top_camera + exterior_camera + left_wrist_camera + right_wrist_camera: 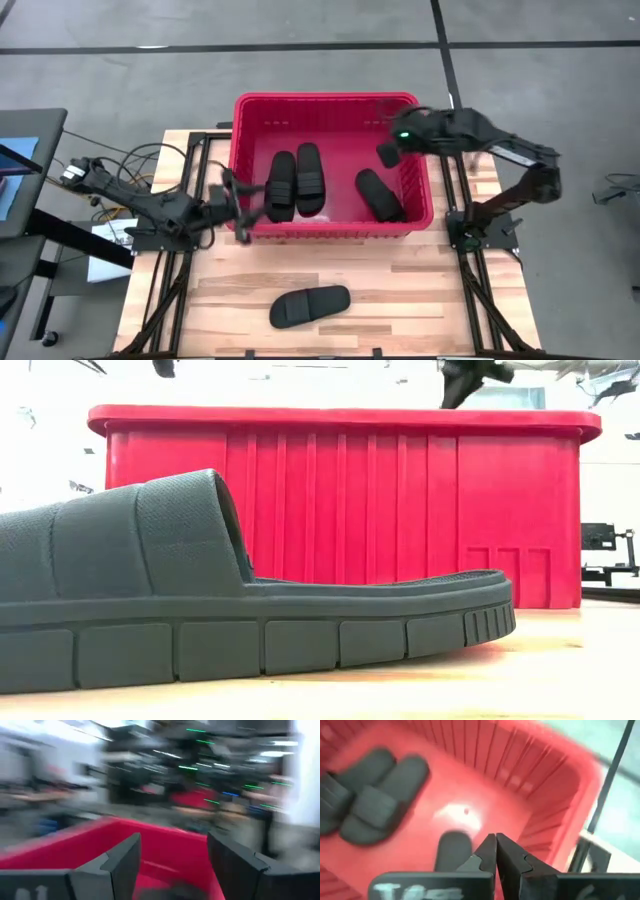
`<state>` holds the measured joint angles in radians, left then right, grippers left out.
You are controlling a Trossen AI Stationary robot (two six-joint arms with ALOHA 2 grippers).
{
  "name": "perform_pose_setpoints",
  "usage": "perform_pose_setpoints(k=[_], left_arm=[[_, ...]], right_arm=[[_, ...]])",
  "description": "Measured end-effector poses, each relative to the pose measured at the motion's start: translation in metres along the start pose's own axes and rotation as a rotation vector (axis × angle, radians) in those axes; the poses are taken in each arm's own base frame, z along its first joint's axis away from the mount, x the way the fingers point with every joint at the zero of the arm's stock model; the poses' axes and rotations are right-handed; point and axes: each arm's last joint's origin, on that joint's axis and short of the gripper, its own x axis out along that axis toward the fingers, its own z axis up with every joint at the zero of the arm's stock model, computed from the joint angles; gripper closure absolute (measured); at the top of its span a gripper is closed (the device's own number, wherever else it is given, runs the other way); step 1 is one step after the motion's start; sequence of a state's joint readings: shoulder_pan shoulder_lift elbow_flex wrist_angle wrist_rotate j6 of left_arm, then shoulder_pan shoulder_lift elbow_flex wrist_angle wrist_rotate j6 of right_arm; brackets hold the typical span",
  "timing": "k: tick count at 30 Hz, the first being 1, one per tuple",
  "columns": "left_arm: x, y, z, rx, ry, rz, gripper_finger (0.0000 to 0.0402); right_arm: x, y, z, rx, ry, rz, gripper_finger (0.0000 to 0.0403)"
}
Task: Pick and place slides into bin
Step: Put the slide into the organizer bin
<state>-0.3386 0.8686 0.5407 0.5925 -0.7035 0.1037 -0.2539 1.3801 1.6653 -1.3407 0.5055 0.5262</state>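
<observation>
Closest to the front edge of the wooden table (pixel 400 290) lies one black slide (pixel 310 305) on its own, flat on its sole, lengthwise across the table, well apart from the bin. In the low view this slide (pixel 230 600) fills the foreground: ribbed sole, wide strap rising at the left, heel end pointing right.

Behind it stands the red bin (pixel 250 110), a big rectangular basket w/ ribbed sides and a thick rim. In the low view its front wall (pixel 340 500) spans nearly the whole width behind the slide.

Inside the bin are 3 more slides. Two lie side by side, touching, near the bin's middle-left (pixel 296 182). The third (pixel 379 195) lies apart from them, toward the bin's right side, angled.

The left gripper (pixel 240 205) sits at the bin's front-left corner, by the rim, fingers spread apart, holding nothing. Its wrist view is blurred but shows the two dark fingers (pixel 125 865) wide apart w/ the red bin wall (pixel 165 845) beyond them.

The right gripper (pixel 388 154) hangs above the bin's right rear part, over the third slide. In its wrist view the fingertips (pixel 495 842) are pressed together, nothing between them; below them is the third slide (pixel 452 851) on the bin floor, w/ the pair of slides (pixel 375 795) farther off and the ribbed bin wall (pixel 530 775) beyond.
</observation>
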Motion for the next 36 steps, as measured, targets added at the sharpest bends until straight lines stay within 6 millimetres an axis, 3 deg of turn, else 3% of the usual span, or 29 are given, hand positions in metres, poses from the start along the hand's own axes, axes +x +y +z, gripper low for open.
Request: perform_pose_setpoints(k=[5, 14, 24, 28, 36], left_arm=[[0.008, 0.023, 0.012, 0.099, -0.081, 0.293, 0.0184], [0.016, 0.049, 0.017, 0.264, -0.081, 0.458, 0.0184], [0.024, 0.090, 0.022, 0.363, -0.106, 0.681, 0.0184], [0.026, 0.108, 0.025, 0.393, -0.131, 0.738, 0.0184], [0.026, 0.129, 0.027, 0.449, -0.151, 0.768, 0.0184]], right_arm=[[-0.034, -0.023, -0.002, 0.018, -0.168, 0.049, 0.0400], [-0.073, -0.046, -0.008, 0.031, -0.354, 0.151, 0.0402], [-0.085, -0.052, -0.006, 0.066, -0.452, 0.158, 0.0402], [-0.084, -0.045, -0.006, -0.025, -0.453, 0.175, 0.0402], [-0.081, -0.027, -0.008, -0.264, -0.370, 0.484, 0.0402]])
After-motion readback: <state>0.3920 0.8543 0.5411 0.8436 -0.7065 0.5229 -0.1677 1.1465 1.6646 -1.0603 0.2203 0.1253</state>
